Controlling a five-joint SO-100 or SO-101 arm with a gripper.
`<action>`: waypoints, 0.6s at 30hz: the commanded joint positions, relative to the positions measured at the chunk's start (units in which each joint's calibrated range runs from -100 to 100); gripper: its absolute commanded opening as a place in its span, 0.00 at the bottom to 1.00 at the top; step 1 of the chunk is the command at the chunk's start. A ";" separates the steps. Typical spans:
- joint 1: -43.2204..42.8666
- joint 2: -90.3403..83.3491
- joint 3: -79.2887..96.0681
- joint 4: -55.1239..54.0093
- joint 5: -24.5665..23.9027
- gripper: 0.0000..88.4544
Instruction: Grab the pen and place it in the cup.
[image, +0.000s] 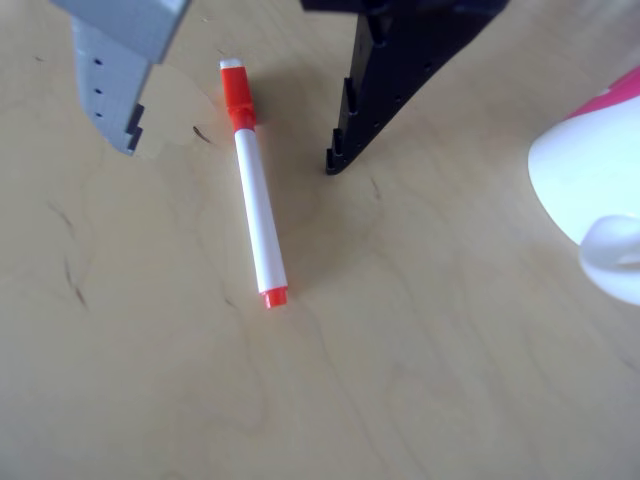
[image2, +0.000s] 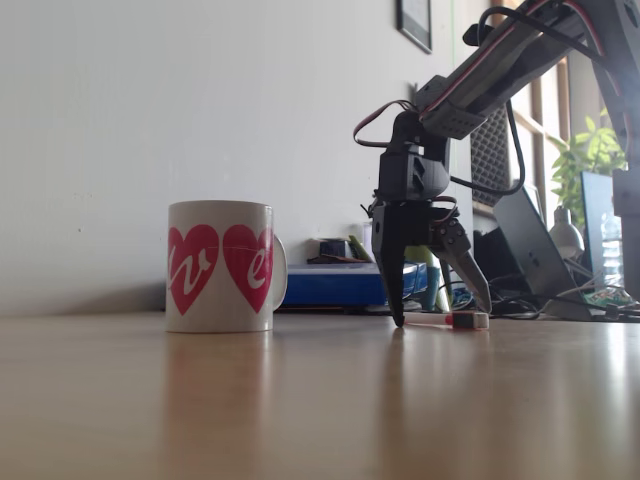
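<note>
Lying flat on the wooden table (image: 420, 380), a pen (image: 254, 205) sits between the wide-spread claw (image: 232, 160) fingers; the cup (image2: 220, 266) stands well apart

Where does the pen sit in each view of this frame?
Other view: the pen lies upper centre on the table, between the open gripper's fingers.
Fixed view: pen low, right of centre, under the gripper.
Shared landmark: the cup.

A home office, by the look of it: pale wooden desk (image2: 300, 400), framed picture (image2: 414, 20) on the white wall (image2: 150, 120), leafy green houseplant (image2: 590, 150), black laptop (image2: 535, 250).
</note>
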 joint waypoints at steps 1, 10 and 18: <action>0.81 0.13 -1.37 -1.60 0.08 0.46; 0.81 -0.29 -1.64 -3.06 0.44 0.31; 0.81 -0.37 -1.64 -3.83 0.50 0.10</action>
